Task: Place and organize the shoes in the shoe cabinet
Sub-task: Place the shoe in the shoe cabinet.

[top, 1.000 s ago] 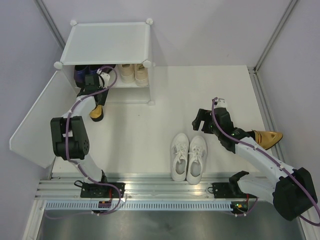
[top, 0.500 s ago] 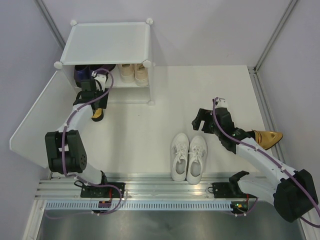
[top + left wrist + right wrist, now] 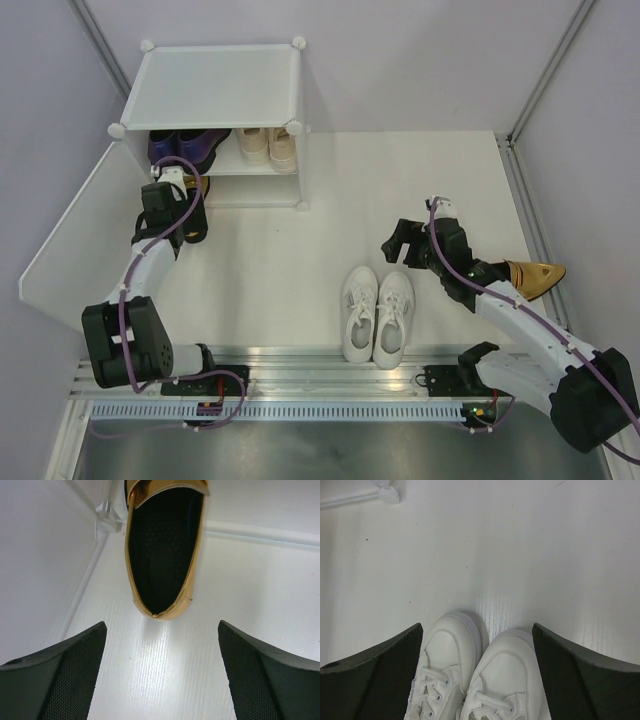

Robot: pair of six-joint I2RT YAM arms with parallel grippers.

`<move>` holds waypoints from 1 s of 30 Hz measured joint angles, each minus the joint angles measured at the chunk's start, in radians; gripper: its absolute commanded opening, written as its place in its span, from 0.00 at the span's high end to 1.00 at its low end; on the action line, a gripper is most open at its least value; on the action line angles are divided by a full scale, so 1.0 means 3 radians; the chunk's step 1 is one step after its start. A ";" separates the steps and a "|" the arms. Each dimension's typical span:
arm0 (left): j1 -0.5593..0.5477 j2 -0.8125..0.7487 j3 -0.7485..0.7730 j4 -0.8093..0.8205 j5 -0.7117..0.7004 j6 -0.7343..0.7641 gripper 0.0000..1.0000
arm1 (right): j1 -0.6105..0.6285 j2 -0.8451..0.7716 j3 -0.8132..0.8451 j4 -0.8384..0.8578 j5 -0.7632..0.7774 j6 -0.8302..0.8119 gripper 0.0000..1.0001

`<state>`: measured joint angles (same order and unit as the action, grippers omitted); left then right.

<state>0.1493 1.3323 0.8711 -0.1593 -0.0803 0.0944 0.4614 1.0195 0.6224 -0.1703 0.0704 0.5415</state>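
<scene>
Left gripper [image 3: 161,625] gapes wide, holding nothing; gold heel [image 3: 165,545] lies straight ahead, its long axis running away from the gripper toward the shoe cabinet [image 3: 220,85].

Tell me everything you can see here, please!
Cabinet: one, white, back left of table.
Door: one, white, swung open at far left.
Loafers: one pair, purple, in cabinet, left side.
Beige sneakers: one pair, in cabinet, right side.
White sneakers: one pair, on table, front middle.
Left heel: one, gold, at cabinet's bottom.
Right heel: one, gold, table's right side.
Table: one, white.
Left claw: open, facing left heel.
Right claw: open, near white sneakers' toes.
</scene>
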 measured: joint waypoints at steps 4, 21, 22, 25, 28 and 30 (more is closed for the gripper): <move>0.0167 0.0081 -0.0088 0.0074 0.0134 -0.0220 0.07 | 0.0000 -0.0020 -0.0004 0.0009 -0.0023 0.0000 0.07; 0.0337 0.0533 -0.0153 0.0534 0.0390 -0.0491 0.53 | 0.0000 -0.0020 -0.0010 0.0020 -0.0020 -0.0001 0.07; 0.0341 0.0533 -0.0153 0.0540 0.0392 -0.0498 0.57 | 0.0000 -0.0020 -0.0010 0.0019 -0.0019 -0.0001 0.07; 0.0342 0.0525 -0.0149 0.0542 0.0416 -0.0504 0.71 | 0.0000 -0.0020 -0.0010 0.0020 -0.0018 -0.0001 0.07; 0.0342 0.0533 -0.0140 0.0540 0.0451 -0.0516 0.83 | 0.0000 -0.0020 -0.0011 0.0019 -0.0013 -0.0001 0.07; 0.0342 0.0547 -0.0128 0.0533 0.0465 -0.0518 0.93 | 0.0000 -0.0020 -0.0011 0.0020 -0.0009 -0.0001 0.07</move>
<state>0.2520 1.4963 0.8326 0.0006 0.0593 -0.0608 0.4614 1.0134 0.6189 -0.1642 0.0677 0.5411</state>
